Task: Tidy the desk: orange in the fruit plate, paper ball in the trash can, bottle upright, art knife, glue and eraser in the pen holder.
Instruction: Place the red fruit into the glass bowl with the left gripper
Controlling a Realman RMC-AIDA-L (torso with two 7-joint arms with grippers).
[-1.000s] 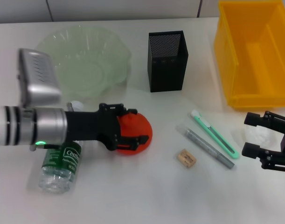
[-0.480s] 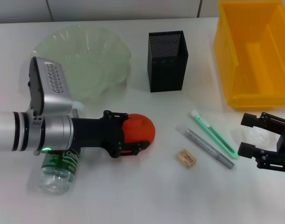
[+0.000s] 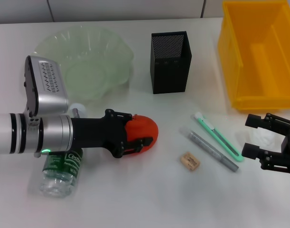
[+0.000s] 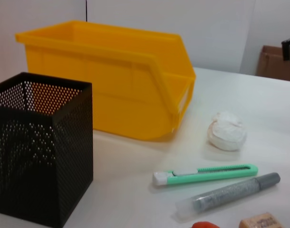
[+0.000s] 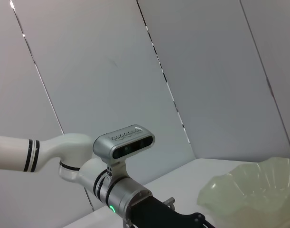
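Orange (image 3: 142,130) sits on the counter (image 3: 135,199) just below the green fruit plate (image 3: 88,61), with the left claw (image 3: 135,135) closing around it. You want a firm, centred grip, then lift clear of the lying bottle (image 3: 61,171) before swinging over the plate rim. Right claw (image 3: 263,140) hangs open, holding nothing, over the paper ball (image 4: 226,131) near the yellow bin (image 3: 258,52).
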